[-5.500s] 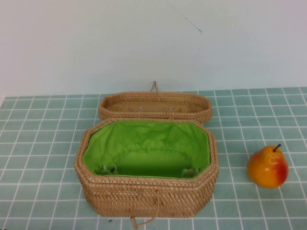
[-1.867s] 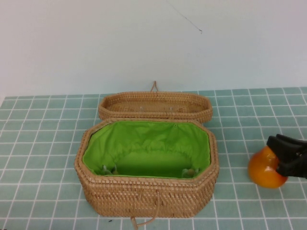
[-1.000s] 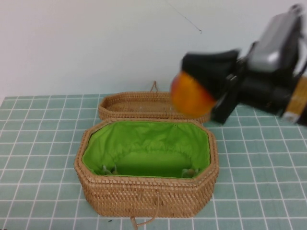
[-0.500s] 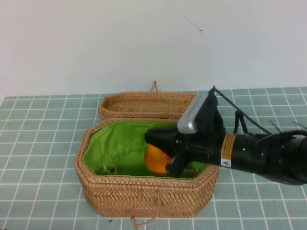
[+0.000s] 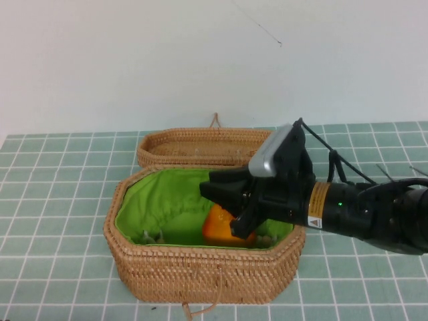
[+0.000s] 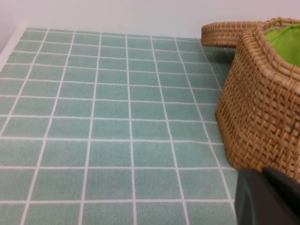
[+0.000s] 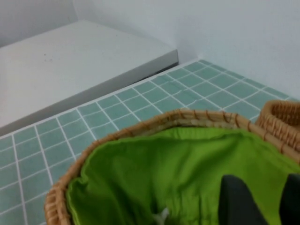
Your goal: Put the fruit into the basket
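The pear lies inside the open wicker basket, on the green lining toward the right side. My right gripper hovers just above it within the basket's opening, fingers spread and holding nothing. In the right wrist view the two dark fingers stand apart over the green lining, with the basket rim beyond; the pear is hidden there. My left gripper is out of the high view. It rests low on the table beside the basket's wall, fingers together and empty.
The hinged lid lies open behind the basket, also in the left wrist view. A green tiled tablecloth covers the table. A white wall stands behind. The right arm reaches across from the right.
My right gripper picked the pear up from the table at the right and carried it over and down into the basket. Its fingers have now opened and risen slightly, leaving the pear on the lining.
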`<state>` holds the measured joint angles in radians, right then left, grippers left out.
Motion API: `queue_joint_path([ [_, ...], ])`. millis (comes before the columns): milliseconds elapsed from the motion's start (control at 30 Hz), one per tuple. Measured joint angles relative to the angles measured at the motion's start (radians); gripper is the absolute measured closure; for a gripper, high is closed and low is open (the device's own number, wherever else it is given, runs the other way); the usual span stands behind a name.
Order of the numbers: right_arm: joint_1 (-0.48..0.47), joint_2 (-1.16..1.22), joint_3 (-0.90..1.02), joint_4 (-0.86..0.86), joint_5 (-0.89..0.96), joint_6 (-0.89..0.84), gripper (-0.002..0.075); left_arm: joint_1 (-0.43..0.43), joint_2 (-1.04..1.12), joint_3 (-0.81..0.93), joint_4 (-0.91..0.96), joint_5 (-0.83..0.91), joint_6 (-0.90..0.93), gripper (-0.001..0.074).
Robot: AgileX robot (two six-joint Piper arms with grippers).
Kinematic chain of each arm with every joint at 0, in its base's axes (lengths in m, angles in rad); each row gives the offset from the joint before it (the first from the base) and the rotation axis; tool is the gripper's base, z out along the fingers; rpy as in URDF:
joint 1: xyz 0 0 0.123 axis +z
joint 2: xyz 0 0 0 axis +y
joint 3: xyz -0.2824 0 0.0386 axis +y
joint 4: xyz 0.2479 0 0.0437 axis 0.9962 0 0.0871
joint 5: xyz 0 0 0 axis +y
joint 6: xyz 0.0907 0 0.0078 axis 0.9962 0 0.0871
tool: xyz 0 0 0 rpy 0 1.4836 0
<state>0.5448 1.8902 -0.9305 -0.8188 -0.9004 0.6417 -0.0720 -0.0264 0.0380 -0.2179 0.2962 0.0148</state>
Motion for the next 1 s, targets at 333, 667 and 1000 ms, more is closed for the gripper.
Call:
queue_joint_path([
  [333,-0.088,-0.351,0.0,-0.041,0.096,0.037,0.0675,0.0,0.0,0.0,0.0,0.0,0.0,0.0735],
  [667,-0.156,-0.739,0.002,-0.218,0.294,0.314,0.0728,0.0,0.0,0.0,0.0,0.0,0.0,0.0735],
  [1000,-0.156,-0.751,0.004,-0.218,0.369,0.232,0.0728,0.0,0.0,0.0,0.0,0.0,0.0,0.0735],
])
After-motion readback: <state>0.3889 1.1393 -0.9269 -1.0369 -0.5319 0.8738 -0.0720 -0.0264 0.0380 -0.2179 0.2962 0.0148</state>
